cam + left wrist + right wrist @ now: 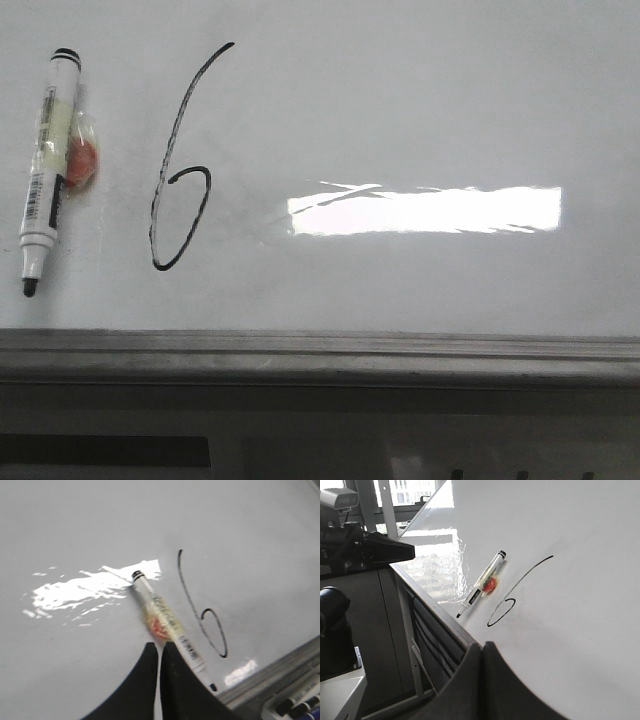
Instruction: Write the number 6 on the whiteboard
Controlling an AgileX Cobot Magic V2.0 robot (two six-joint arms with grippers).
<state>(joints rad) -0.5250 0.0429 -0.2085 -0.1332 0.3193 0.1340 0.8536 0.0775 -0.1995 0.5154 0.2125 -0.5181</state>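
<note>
Whiteboard (420, 100), glossy, rigid and slippery, bearing the completed number 6 (180, 190) left of centre. Beside it lies an uncapped marker (47, 170), light and stiff, best gripped mid-barrel. Left claw (159, 680) and right claw (482, 680) both closed, empty, clear of the marker.

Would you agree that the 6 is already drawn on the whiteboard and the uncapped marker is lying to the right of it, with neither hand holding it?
Not quite: the marker lies to the left of the number 6, as the front view shows. The rest holds: the 6 is drawn on the whiteboard, the marker's tip is bare, and both the left hand and right hand are shut and empty.
</note>
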